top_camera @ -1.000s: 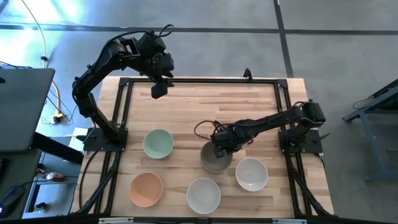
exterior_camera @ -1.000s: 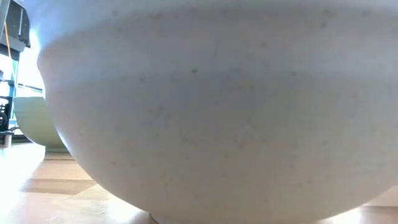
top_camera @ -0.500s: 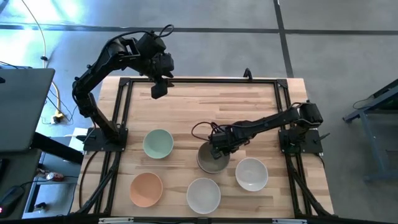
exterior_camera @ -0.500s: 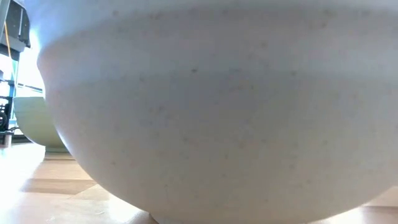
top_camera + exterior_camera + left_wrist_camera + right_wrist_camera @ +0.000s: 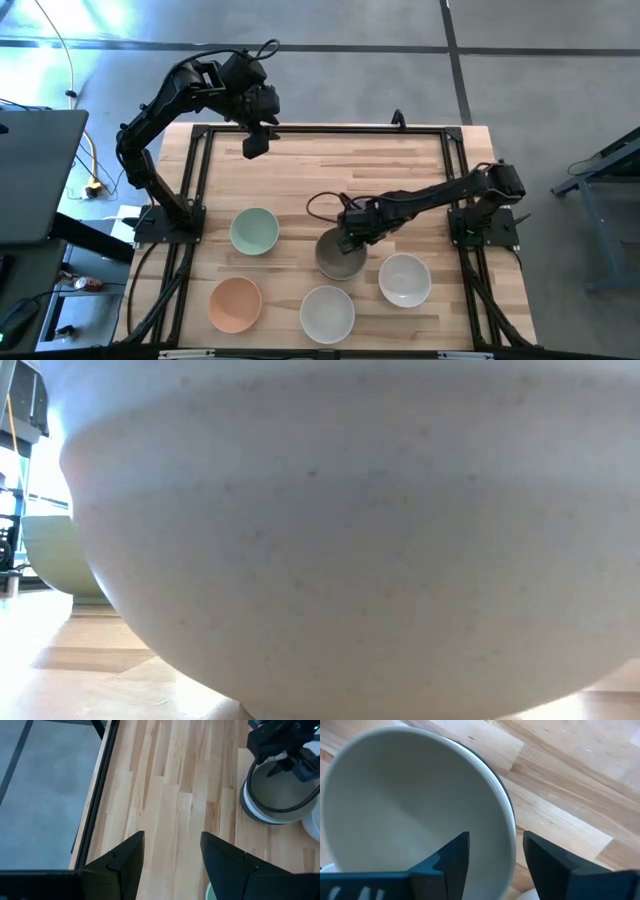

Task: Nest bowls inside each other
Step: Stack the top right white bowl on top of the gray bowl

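Item: my right jaws, straddling the grey stack's rim, one finger inside, one outside. Beside the stack: white bowl, second white bowl. Farther from it: mint bowl, peach bowl. Farthest: my left jaws, wide and empty, above the bench's far edge.
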